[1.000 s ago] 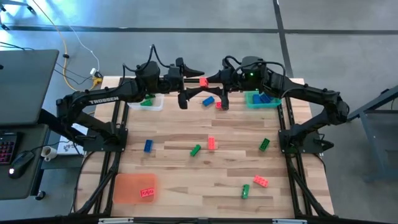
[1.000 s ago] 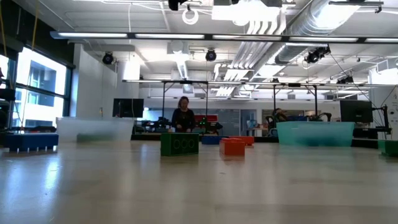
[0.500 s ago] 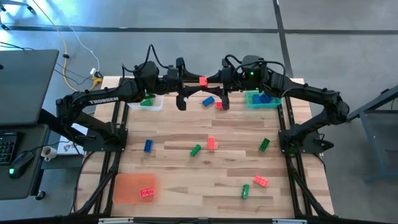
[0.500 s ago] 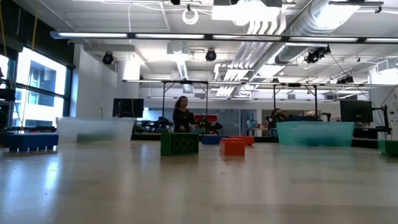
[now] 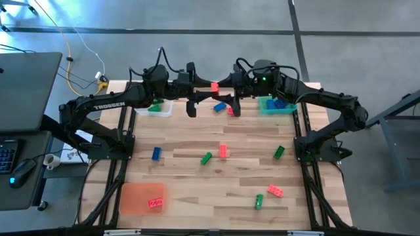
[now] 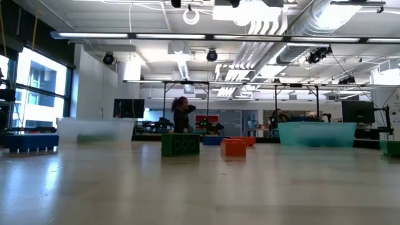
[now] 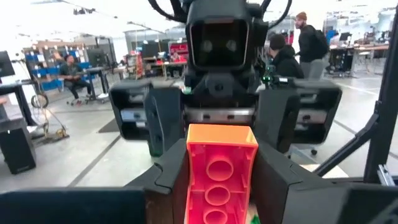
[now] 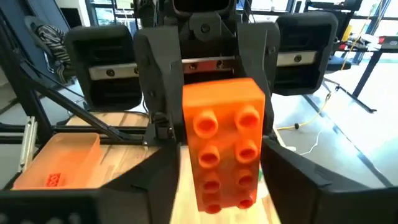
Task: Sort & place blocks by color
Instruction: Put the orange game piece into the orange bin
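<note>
A red block (image 5: 214,86) hangs in the air over the table's far middle, where my two grippers meet nose to nose. My left gripper (image 7: 219,186) is shut on it. My right gripper (image 8: 224,186) is open, its fingers (image 7: 163,124) standing on either side of the block, apart from it. The block shows its hollow underside (image 7: 217,171) in the left wrist view and its studs (image 8: 225,140) in the right wrist view. Loose blocks lie on the table: blue (image 5: 220,106), red (image 5: 231,111), blue (image 5: 156,153), green (image 5: 206,158) and red (image 5: 223,151). My left gripper pinches the red block by its two long side walls (image 7: 191,180) between its two fingers. The fingers come level from the table's left. The block is lifted clear of the table, its studded face turned toward the right gripper.
An orange tray (image 5: 134,196) with one red block (image 5: 155,204) lies near left. A clear tray (image 5: 164,109) with two green blocks stands far left, and a green tray (image 5: 266,107) with blue blocks far right. More blocks lie at the near right: green (image 5: 279,152), red (image 5: 274,191) and green (image 5: 258,201).
My left gripper's fingers have shut on the red block, which stays where it was in the air between the two grippers. Both arms have kept their places.
</note>
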### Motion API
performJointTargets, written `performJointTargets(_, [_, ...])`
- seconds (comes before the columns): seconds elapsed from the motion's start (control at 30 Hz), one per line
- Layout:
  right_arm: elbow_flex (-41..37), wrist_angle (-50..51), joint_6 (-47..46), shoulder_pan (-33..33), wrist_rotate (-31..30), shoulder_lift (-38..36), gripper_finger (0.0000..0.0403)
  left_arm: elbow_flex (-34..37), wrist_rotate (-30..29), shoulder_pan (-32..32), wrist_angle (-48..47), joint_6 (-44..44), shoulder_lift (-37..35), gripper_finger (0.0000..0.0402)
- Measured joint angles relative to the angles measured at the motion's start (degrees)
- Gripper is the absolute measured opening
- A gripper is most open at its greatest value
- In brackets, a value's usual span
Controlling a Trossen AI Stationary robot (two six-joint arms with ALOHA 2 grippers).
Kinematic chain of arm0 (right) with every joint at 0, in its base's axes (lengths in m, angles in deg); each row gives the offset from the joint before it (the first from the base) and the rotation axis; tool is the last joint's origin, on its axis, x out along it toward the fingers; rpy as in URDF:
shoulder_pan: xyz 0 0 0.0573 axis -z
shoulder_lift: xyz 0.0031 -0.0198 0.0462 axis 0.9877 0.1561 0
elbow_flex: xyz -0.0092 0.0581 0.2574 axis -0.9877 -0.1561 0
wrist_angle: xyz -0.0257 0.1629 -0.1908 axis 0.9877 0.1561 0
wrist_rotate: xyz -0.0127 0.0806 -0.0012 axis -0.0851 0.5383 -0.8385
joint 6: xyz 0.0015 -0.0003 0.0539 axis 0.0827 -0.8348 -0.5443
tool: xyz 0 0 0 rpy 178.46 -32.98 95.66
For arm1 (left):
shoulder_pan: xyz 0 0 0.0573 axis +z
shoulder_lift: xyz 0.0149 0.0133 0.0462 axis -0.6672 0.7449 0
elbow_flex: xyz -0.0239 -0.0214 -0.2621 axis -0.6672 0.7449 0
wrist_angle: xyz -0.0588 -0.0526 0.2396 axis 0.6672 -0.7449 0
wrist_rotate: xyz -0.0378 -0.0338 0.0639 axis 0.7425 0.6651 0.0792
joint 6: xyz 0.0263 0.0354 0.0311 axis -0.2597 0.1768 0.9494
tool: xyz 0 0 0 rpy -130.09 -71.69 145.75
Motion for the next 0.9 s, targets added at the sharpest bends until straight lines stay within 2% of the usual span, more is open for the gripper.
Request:
performJointTargets(0.13, [0.00, -0.11, -0.09, 0.00, -0.09, 0.00, 0.0237, 0.00, -0.42, -0.01, -2.13, 0.01, -0.36, 0.0108])
performJointTargets(0.37, [0.00, 1.94, -0.55, 0.02, -0.12, 0.00, 0.0242, 0.00, -1.42, 0.28, -9.22, 0.47, -2.89, 0.0108])
performJointTargets(0.5, [0.00, 3.02, -0.64, 0.02, -0.15, 0.00, 0.0242, 0.00, -5.03, 0.25, -14.45, 1.77, -5.12, 0.0108])
performJointTargets(0.6, [0.00, 3.06, -0.59, 0.02, -1.40, 0.00, 0.0243, 0.00, -7.28, 0.25, -19.44, 1.98, -6.82, 0.0108])
performJointTargets(0.9, [0.00, 5.11, -0.52, 0.02, -4.58, -0.02, 0.0243, 0.00, -9.24, -1.20, -38.29, 1.34, -12.67, 0.0108])
